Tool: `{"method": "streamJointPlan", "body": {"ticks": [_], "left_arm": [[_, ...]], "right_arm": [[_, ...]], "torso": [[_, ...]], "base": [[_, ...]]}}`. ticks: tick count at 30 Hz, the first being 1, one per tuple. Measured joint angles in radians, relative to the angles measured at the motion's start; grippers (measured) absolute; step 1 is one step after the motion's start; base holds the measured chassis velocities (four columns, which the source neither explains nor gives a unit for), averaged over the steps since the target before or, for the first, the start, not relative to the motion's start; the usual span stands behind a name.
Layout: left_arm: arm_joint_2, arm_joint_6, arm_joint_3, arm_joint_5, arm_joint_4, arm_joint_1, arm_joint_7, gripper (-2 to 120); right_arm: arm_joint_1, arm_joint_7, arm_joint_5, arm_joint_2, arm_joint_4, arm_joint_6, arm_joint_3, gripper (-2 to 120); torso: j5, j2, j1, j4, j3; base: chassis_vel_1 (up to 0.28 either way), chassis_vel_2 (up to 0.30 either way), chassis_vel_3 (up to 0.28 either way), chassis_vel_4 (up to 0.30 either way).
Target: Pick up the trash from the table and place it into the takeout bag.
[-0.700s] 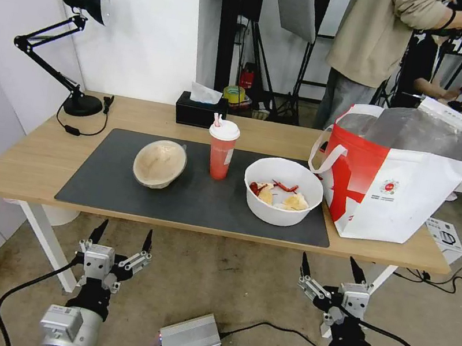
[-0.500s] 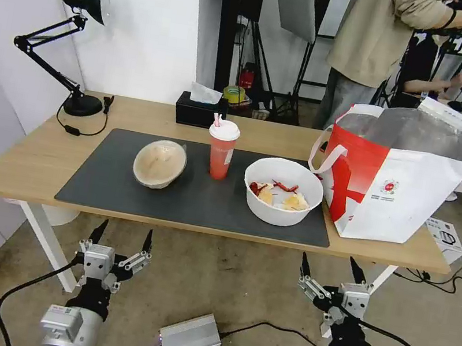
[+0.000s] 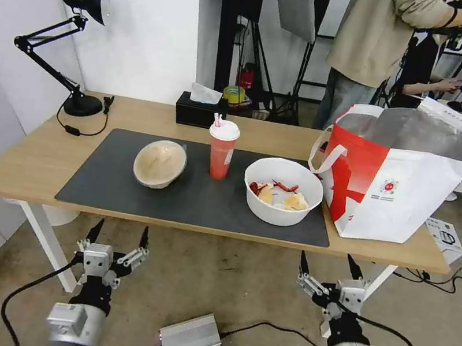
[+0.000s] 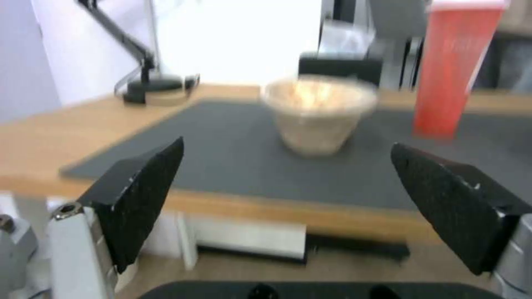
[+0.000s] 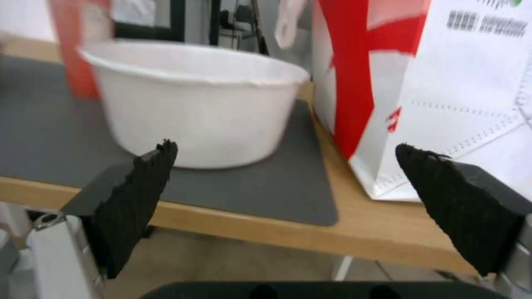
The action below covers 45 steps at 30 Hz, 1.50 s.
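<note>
No legible text; takeout bag (image 3: 408, 195) logo & print too blurred.

From my left wrist camera, the beige pulp bowl (image 4: 317, 112) is smeared with blur, and the drink cup (image 4: 455, 66) loses its lid at the frame edge. The takeout bag (image 5: 443, 95) is cropped too.

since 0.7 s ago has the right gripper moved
Yes. In the head view the right gripper has crept up toward the table edge, which stays fixed; its fingers are open and empty.
</note>
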<state>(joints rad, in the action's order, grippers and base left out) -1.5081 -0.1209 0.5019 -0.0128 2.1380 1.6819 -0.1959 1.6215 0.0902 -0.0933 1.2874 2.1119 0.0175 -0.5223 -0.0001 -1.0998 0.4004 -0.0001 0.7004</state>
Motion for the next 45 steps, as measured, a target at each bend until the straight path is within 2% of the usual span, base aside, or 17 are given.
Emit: {"method": "streamJointPlan", "body": {"ticks": [2, 3, 6, 9, 15, 19, 21, 31, 33, 35, 37, 45], "left_arm": [[0.004, -0.006, 0.001, 0.001, 0.013, -0.002, 0.000, 100], [0.011, -0.008, 0.003, 0.007, 0.046, 0.001, 0.014, 100], [0.016, 0.001, 0.008, 0.010, 0.078, 0.002, 0.031, 100], [0.030, 0.017, 0.018, 0.013, 0.108, -0.002, 0.056, 100], [0.039, 0.027, 0.037, 0.016, 0.136, 0.007, 0.078, 100], [0.041, 0.029, 0.050, 0.015, 0.171, 0.027, 0.095, 100], [0.042, 0.030, 0.052, 0.015, 0.178, 0.030, 0.098, 100], [0.051, 0.030, 0.074, 0.011, 0.171, 0.030, 0.131, 100], [0.051, 0.027, 0.077, 0.011, 0.159, 0.029, 0.139, 100], [0.051, 0.017, 0.079, 0.010, 0.149, 0.028, 0.143, 100], [0.051, 0.013, 0.079, 0.011, 0.144, 0.028, 0.146, 100], [0.048, -0.003, 0.080, 0.013, 0.117, 0.016, 0.169, 100]], "right_arm": [[-0.027, 0.014, -0.014, -0.033, -0.029, 0.003, 0.004, 100], [-0.096, 0.050, -0.051, -0.114, -0.101, 0.012, 0.015, 100], [-0.134, 0.070, -0.070, -0.158, -0.140, 0.016, 0.019, 100], [-0.142, 0.074, -0.075, -0.168, -0.149, 0.018, 0.021, 100], [-0.138, 0.073, -0.080, -0.180, -0.141, 0.017, 0.018, 100], [-0.069, 0.017, -0.108, -0.269, 0.015, 0.000, -0.045, 100], [-0.057, 0.007, -0.114, -0.285, 0.045, -0.003, -0.057, 100], [-0.026, -0.027, -0.136, -0.318, 0.100, -0.020, -0.071, 100], [0.019, -0.090, -0.179, -0.372, 0.190, -0.044, -0.083, 100], [0.038, -0.146, -0.218, -0.417, 0.234, -0.064, -0.086, 100], [0.038, -0.166, -0.238, -0.443, 0.249, -0.072, -0.086, 100], [-0.043, -0.220, -0.362, -0.581, 0.268, -0.112, -0.046, 100]], "torso": [[0.0009, 0.000, 0.000, 0.0001, 0.000], [0.0004, 0.000, 0.000, 0.0001, 0.000], [0.0003, 0.000, 0.000, 0.0007, 0.000], [0.0003, 0.000, 0.000, -0.0001, 0.000], [0.0004, 0.000, 0.000, 0.0001, 0.000], [-0.0002, 0.000, 0.000, -0.0001, 0.000], [-0.0006, 0.000, -0.001, -0.0001, -0.001], [0.0007, 0.000, 0.000, 0.0001, 0.000], [-0.0008, 0.000, 0.000, 0.0002, 0.000], [0.0007, 0.000, -0.001, -0.0004, 0.000], [-0.0002, 0.000, -0.001, 0.0003, 0.000], [0.0001, 0.000, 0.000, 0.0001, 0.000]], "base": [[0.000, 0.000, 0.000, 0.000], [0.000, 0.000, 0.000, 0.000], [0.000, 0.000, 0.000, 0.000], [0.000, 0.000, 0.000, 0.000], [0.000, 0.000, 0.000, 0.000], [0.000, 0.000, 0.000, 0.000], [0.000, 0.000, 0.000, 0.000], [0.000, 0.000, 0.000, 0.000], [0.000, 0.000, 0.000, 0.000], [0.000, 0.000, 0.000, 0.000], [0.000, 0.000, 0.000, 0.000], [0.000, 0.000, 0.000, 0.000]]}}
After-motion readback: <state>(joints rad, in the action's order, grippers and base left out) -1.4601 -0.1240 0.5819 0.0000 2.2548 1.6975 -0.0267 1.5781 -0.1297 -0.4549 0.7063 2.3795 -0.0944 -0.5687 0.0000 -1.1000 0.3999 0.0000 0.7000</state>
